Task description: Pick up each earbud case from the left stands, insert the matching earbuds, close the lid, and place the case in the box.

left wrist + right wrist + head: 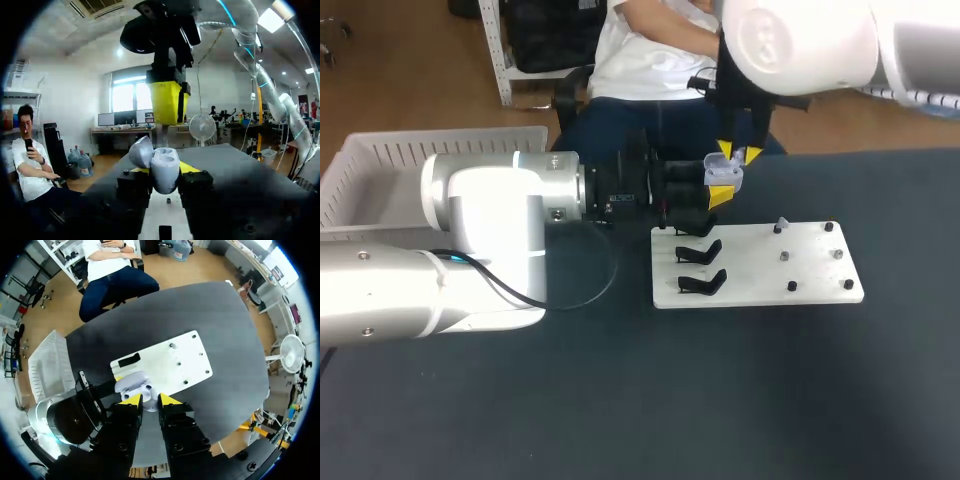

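Our dark table (820,400) carries everything. Our left arm (480,230) fills the near-left side and hides part of the white box (380,170) behind it. The white board (770,275) lies right of centre, with black stands (700,282) along its left edge, the farthest one half hidden. Our left gripper (165,171) is clamped on the pale earbud case (161,165), lid open, above the board's far-left corner. Our right gripper (150,400) is at the case too, from above; whether it grasps anything we cannot tell.
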### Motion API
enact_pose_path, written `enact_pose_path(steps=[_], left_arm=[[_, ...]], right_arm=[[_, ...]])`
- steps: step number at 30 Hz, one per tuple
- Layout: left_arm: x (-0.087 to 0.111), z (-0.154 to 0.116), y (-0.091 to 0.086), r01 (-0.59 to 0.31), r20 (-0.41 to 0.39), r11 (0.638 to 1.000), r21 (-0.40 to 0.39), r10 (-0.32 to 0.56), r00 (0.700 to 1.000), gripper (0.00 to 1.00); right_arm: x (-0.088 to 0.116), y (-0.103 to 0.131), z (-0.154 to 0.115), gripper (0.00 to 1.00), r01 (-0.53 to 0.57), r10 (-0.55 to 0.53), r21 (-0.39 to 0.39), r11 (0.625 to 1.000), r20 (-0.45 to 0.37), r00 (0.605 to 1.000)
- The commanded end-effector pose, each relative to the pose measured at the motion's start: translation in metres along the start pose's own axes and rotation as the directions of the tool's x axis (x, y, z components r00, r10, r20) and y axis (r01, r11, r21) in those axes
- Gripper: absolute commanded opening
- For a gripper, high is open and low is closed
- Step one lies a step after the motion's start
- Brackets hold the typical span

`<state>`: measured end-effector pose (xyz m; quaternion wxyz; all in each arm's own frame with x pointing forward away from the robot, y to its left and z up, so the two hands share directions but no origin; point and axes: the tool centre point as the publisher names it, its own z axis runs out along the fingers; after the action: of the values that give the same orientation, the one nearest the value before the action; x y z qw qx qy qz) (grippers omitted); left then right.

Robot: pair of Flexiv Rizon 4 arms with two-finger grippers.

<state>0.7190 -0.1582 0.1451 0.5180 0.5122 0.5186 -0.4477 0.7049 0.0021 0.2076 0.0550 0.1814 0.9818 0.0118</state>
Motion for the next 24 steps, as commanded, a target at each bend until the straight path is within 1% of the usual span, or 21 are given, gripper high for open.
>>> enact_pose_path(steps=[1,24], left_arm=[[0.0012,0.0000,-0.0018,-0.005,0.006,1.000,-0.008,0.005,1.000,0.00],[0.0012,0.0000,-0.0018,-0.005,0.006,1.000,-0.008,0.005,1.000,0.00]], right_arm=[[-0.0004,0.0022,0.0037,0.00,0.002,-0.002,0.003,1.000,-0.001,1.000],[-0.0003,0.0022,0.0086,0.00,0.002,-0.002,0.006,1.000,0.002,1.000]])
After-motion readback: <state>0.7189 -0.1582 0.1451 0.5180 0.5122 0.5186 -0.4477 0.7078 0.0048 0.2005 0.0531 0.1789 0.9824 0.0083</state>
